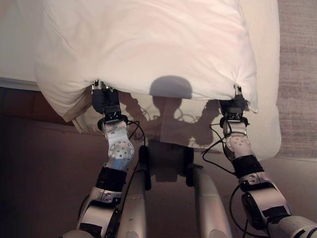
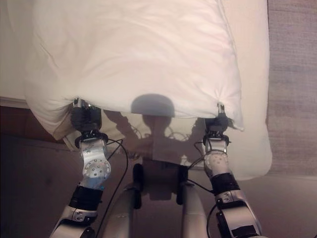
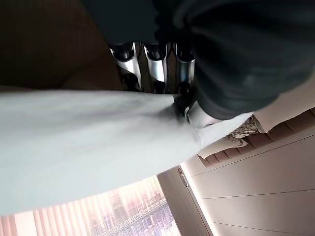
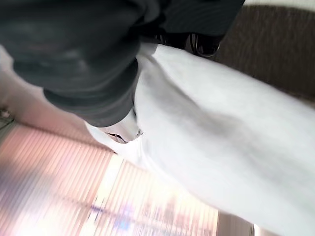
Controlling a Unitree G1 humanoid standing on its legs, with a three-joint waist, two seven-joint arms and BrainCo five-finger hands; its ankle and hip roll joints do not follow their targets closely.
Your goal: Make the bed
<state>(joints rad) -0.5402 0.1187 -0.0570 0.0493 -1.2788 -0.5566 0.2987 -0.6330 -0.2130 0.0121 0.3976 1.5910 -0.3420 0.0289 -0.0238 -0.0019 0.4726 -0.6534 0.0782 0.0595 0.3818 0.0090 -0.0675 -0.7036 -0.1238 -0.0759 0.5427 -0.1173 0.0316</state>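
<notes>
A big plump white pillow (image 1: 148,44) lies over the bed (image 1: 270,124), and its near edge is lifted by both hands. My left hand (image 1: 103,99) grips the pillow's near left corner. In the left wrist view its silver fingers (image 3: 153,69) press on one side of the white cloth (image 3: 88,147) and the thumb on the other. My right hand (image 1: 236,105) holds the near right corner. In the right wrist view the pillow cloth (image 4: 221,128) runs out from under its dark cover and curled fingers (image 4: 203,45). The pillow hides the bed's surface beneath it.
White bedding (image 1: 173,131) hangs below the pillow, right in front of me. Grey carpet (image 1: 297,74) lies past the bed's right edge. Dark brown flooring (image 1: 34,153) is on the left. The left wrist view shows a window with blinds (image 3: 123,206) and pale wall panels (image 3: 256,191).
</notes>
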